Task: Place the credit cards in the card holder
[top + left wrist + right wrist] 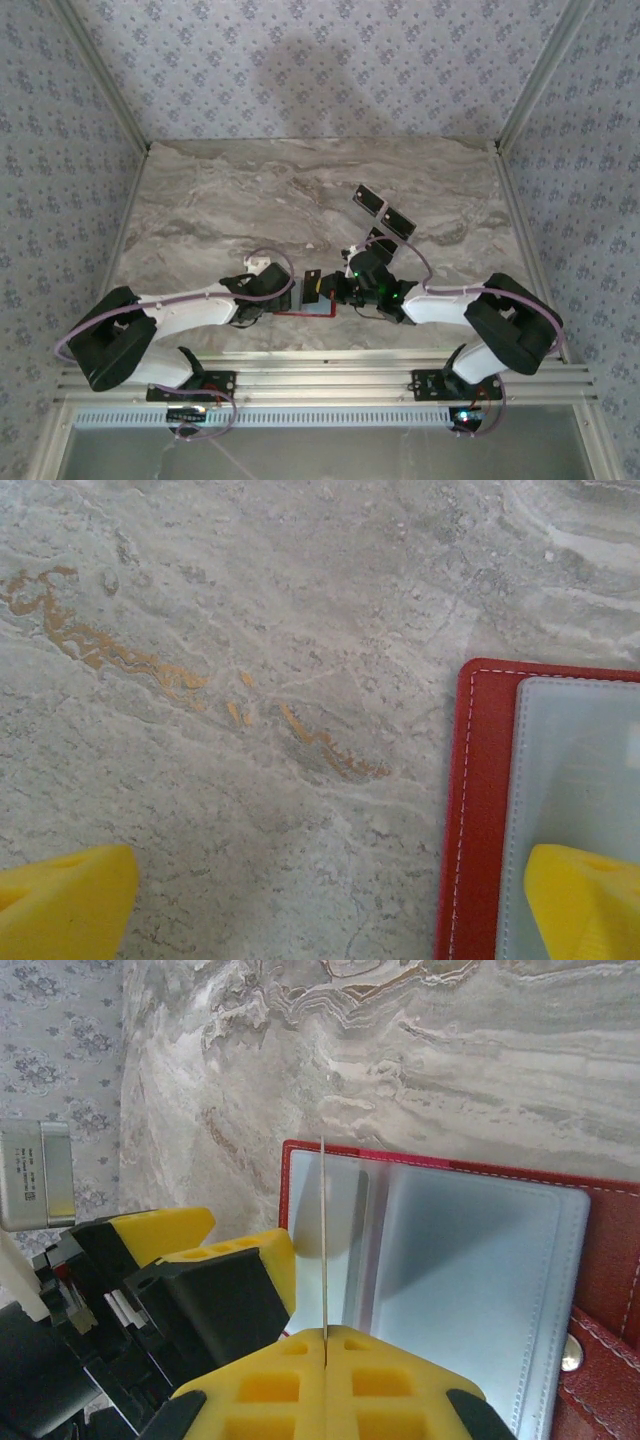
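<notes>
Left of centre in the lower part of the top view, my left gripper (290,294) sits low over the marbled table (230,190) with its jaws spread wide and holding nothing. From its own wrist camera, one yellow fingertip (60,905) shows at the lower left over bare stone. The other (585,900) shows at the lower right over the pale plastic sleeve (575,780) of the card holder (472,810), and I cannot tell whether it presses down. The red card holder lies opened flat on the table at the lower centre of the top view, between my two grippers. In the right wrist view it spreads across the middle and right of the frame, with its clear pockets facing up and a metal snap stud (570,1353) at the lower right. Just right of it in the top view, my right gripper (347,290) is clamped tight on a card (323,1220). The right wrist camera sees that card edge-on as a thin upright line rising from between my yellow pads, over the left pocket of the card holder. From that angle I cannot tell its colour. Farther right and higher in the top view, three black cards (368,199) lie flat on the table just beside each other, well apart from the card holder.
</notes>
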Available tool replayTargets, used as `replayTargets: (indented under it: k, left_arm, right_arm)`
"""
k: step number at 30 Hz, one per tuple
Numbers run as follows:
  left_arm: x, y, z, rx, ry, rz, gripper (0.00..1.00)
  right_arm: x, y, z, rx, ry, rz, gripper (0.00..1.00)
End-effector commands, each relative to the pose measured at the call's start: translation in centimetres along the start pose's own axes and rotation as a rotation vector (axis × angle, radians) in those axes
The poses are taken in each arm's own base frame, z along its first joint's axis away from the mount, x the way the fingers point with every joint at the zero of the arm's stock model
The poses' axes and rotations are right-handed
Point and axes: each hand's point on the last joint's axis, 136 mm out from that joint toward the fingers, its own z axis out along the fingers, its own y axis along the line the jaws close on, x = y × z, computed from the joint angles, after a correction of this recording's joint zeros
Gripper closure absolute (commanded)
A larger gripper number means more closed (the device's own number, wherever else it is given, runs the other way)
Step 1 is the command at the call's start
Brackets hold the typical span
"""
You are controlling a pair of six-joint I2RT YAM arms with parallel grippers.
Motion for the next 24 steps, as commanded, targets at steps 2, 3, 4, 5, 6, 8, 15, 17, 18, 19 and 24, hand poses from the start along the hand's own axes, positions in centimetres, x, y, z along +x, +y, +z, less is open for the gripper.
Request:
replayTargets:
  k: [2,3,4,5,6,8,15,17,18,19,24]
  left_arm:
    - [1.8,1.7,0.3,-0.057,0.046,0.038,0.00]
    - [1.8,1.7,0.3,-0.056,0.045,0.036,0.00]
    - [1.7,1.7,0.3,-0.057,0.044,0.037,0.00]
    - [1.8,1.7,0.3,-0.056,0.045,0.037,0.00]
    - [1.7,1.6,0.3,-0.054,0.044,0.036,0.00]
    - [1.8,1.7,0.3,-0.056,0.046,0.037,0.00]
    - [1.8,1.7,0.3,-0.057,0.046,0.038,0.00]
    - [1.8,1.7,0.3,-0.055,0.047,0.038,0.00]
    - [1.8,1.7,0.3,-0.056,0.045,0.037,0.00]
    - [1.9,1.7,0.3,-0.055,0.047,0.037,0.01]
    - [1.9,1.8,0.3,-0.057,0.046,0.036,0.00]
  right_arm:
    - [0.0,-0.4,0.1,0.026,-0.010,0.001,1.00]
    - [0.0,-0.4,0.2,0.027,-0.010,0.000,1.00]
    - [0.1,-0.4,0.3,0.028,-0.008,0.001,1.00]
    - [0.1,-0.5,0.4,0.030,-0.007,0.004,1.00]
    - [0.0,-0.4,0.5,0.026,-0.008,0.005,1.00]
    - [0.1,-0.4,0.8,0.024,-0.005,0.005,1.00]
    - [0.3,-0.4,1.4,0.020,0.006,0.007,1.00]
    - [0.4,-0.3,1.4,0.018,0.006,0.006,1.00]
    - [0.4,-0.3,1.3,0.017,0.005,0.006,1.00]
    - [0.4,-0.3,1.2,0.016,0.004,0.004,1.00]
    - [0.1,-0.2,0.4,0.021,-0.017,0.001,1.00]
